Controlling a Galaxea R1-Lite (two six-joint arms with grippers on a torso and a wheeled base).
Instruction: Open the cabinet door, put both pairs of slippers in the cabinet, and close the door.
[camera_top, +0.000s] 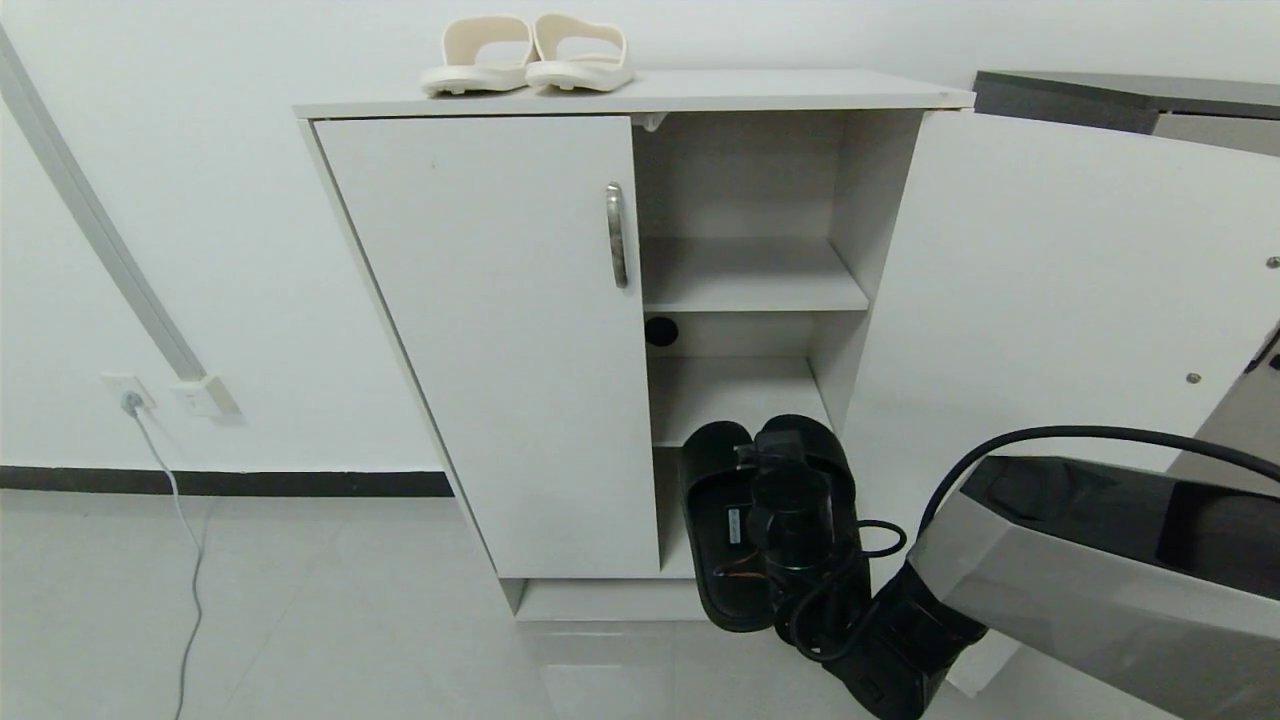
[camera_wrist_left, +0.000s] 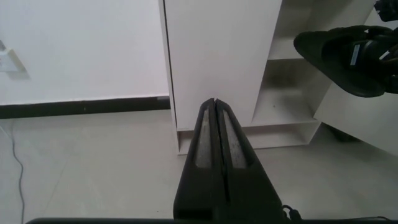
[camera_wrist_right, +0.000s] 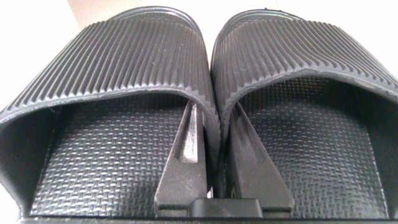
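White wall (camera_top: 200, 200) and grey tiled floor (camera_top: 300, 620) frame your view, with a socket (camera_top: 128, 392) and its cable (camera_top: 185, 560) at far left. Your left gripper (camera_wrist_left: 214, 102) hangs low over the floor facing the cabinet (camera_top: 800, 92), its fingers pressed together. You see the cream slippers (camera_top: 528, 55) side by side on the cabinet's top, above the shut left door (camera_top: 500, 350) and its handle (camera_top: 616, 235). Right of that, bare shelves (camera_top: 750, 275) show. Your right gripper (camera_wrist_right: 214, 106) holds the black slippers (camera_top: 720, 520) before the lower compartments, one finger in each, clamped on their touching inner walls. The right door (camera_top: 1060, 290) stands wide open.
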